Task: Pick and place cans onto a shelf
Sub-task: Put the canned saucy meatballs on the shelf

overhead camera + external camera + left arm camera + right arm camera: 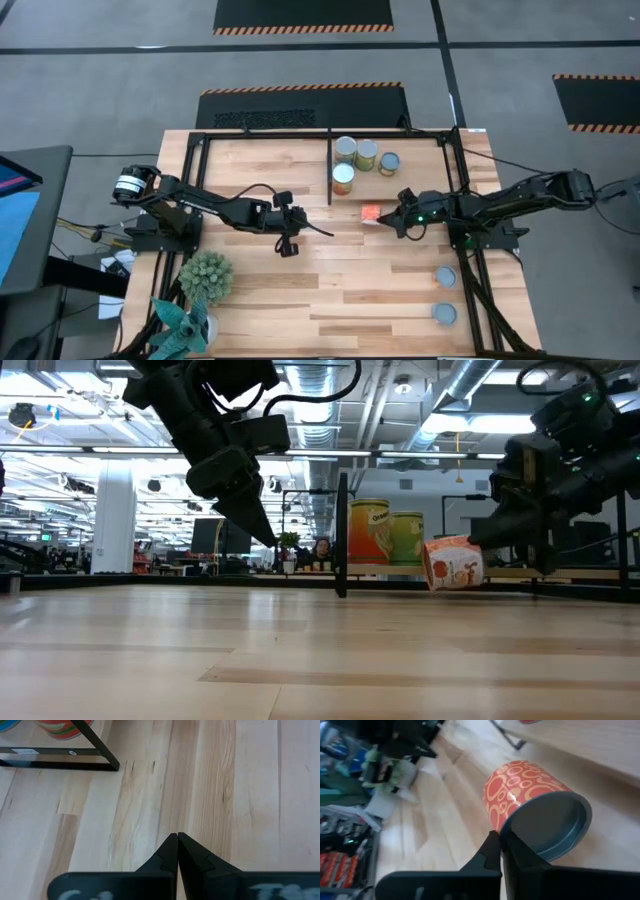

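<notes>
Orange can [530, 795]: held tilted above the worktop [330, 290], centre-right of high view; likely light, rigid, slippery; grip across its sides.
Right tool [500, 851]: closed on its rim, holding it.
Left tool [177, 851]: closed, idle.

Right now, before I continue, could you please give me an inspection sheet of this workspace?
Surface: wooden table, no spills seen.
Job's things: four upright cans inside the shelf; orange can held tilted in the right pincer; two cans near the table's right edge.
Clutter: potted plants.
Grippers: left pincer shut over bare wood; right pincer shut on the orange can's rim.
Cables: cable looping along the left arm.
Surroundings: hazard-striped floor mats.
</notes>
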You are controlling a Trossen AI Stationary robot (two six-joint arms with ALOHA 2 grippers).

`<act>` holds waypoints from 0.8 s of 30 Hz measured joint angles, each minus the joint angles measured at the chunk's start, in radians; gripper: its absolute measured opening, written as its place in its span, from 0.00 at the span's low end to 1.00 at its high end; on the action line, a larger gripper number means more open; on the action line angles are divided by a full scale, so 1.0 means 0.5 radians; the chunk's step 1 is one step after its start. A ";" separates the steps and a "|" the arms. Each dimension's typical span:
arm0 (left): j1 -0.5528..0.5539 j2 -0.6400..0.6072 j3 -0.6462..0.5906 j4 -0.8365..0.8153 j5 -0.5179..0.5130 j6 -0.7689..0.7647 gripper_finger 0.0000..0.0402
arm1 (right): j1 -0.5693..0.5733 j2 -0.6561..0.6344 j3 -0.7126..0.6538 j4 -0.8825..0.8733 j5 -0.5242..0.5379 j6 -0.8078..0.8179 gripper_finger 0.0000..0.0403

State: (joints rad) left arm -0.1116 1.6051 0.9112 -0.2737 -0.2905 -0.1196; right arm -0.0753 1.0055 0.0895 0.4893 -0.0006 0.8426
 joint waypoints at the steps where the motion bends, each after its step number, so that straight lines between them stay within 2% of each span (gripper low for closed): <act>1: 0.000 0.000 0.000 -0.001 0.000 -0.001 0.00 | 0.016 -0.013 0.000 0.009 -0.001 0.006 0.02; 7: 0.000 0.000 0.000 -0.001 0.000 -0.003 0.00 | 0.082 -0.097 0.038 -0.003 0.000 0.003 0.02; 10: 0.000 0.000 0.001 -0.012 0.000 -0.002 0.00 | 0.085 -0.141 0.158 -0.185 -0.002 -0.059 0.01; 13: 0.000 0.000 0.001 -0.014 0.000 -0.001 0.00 | 0.080 -0.184 0.372 -0.645 0.008 -0.152 0.01; 19: 0.000 0.000 0.001 -0.016 0.000 0.002 0.00 | 0.061 -0.189 0.961 -1.684 0.193 -0.419 0.01; 24: 0.000 0.000 0.001 -0.016 -0.001 0.003 0.00 | -0.056 -0.141 1.313 -2.228 0.244 -0.611 0.01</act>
State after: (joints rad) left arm -0.1116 1.6051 0.9115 -0.2817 -0.2909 -0.1180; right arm -0.1032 0.9349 0.7462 -0.6246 0.1215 0.5369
